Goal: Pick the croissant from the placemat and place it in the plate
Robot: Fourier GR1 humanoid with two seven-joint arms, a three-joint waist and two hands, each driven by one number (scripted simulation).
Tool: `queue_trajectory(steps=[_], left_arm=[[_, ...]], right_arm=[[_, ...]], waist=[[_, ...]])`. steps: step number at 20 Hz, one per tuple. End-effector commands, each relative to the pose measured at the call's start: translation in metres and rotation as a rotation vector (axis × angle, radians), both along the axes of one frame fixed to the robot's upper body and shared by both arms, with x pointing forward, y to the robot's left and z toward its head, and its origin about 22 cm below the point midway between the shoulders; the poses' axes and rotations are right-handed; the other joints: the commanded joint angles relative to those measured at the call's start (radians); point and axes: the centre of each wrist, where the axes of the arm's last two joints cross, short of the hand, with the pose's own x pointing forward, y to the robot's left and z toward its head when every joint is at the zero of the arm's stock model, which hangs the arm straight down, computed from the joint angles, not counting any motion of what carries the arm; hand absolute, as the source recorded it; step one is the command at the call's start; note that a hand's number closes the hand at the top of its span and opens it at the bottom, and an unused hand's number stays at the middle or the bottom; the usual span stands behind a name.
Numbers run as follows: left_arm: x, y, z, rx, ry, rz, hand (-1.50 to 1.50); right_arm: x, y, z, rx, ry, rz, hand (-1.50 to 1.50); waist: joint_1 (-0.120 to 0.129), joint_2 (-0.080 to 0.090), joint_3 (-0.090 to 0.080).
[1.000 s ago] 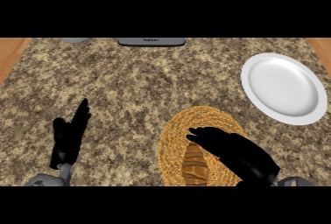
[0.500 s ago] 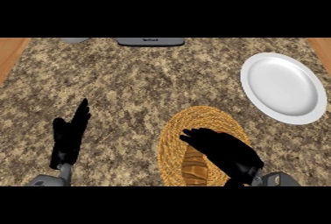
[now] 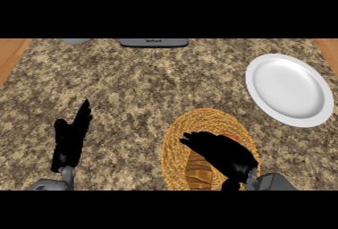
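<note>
My right hand [image 3: 221, 154] sits over the woven round placemat [image 3: 177, 147] at the lower middle of the counter [image 3: 165, 85], palm down, fingers spread and bent towards the mat's left half. The croissant [image 3: 198, 173] lies on the placemat, directly below and partly under this hand; only its brown, ridged near end shows beneath my palm, towards the lower edge of the view. A small reddish patch shows just past my knuckles; I cannot tell what it is. My fingers arch above the pastry, and I cannot confirm that they touch it or close round it; nothing is visibly clasped.

The white plate [image 3: 289, 89] stands on the counter up and to the right of the placemat, near its rim but apart from it, with nothing on it.

My left hand [image 3: 71, 136] rests at the lower left, well apart from the mat, fingers straight and pointing up the view, holding nothing.

At the far edge of the counter, a dark flat object [image 3: 153, 42] and a grey rounded object [image 3: 77, 41] are partly cut off.
</note>
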Motion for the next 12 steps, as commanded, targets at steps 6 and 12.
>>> queue_trajectory(steps=[6, 12], left_arm=[[0.013, -0.010, 0.003, -0.016, -0.010, -0.019, 0.00], [-0.009, -0.002, -0.005, 0.002, -0.006, -0.008, 0.00]], right_arm=[[-0.003, 0.021, -0.029, -0.020, 0.031, 0.004, -1.50], [-0.004, 0.008, -0.026, -0.049, -0.029, 0.045, 1.50]], waist=[[-0.001, 0.000, 0.000], [0.001, -0.001, 0.000]])
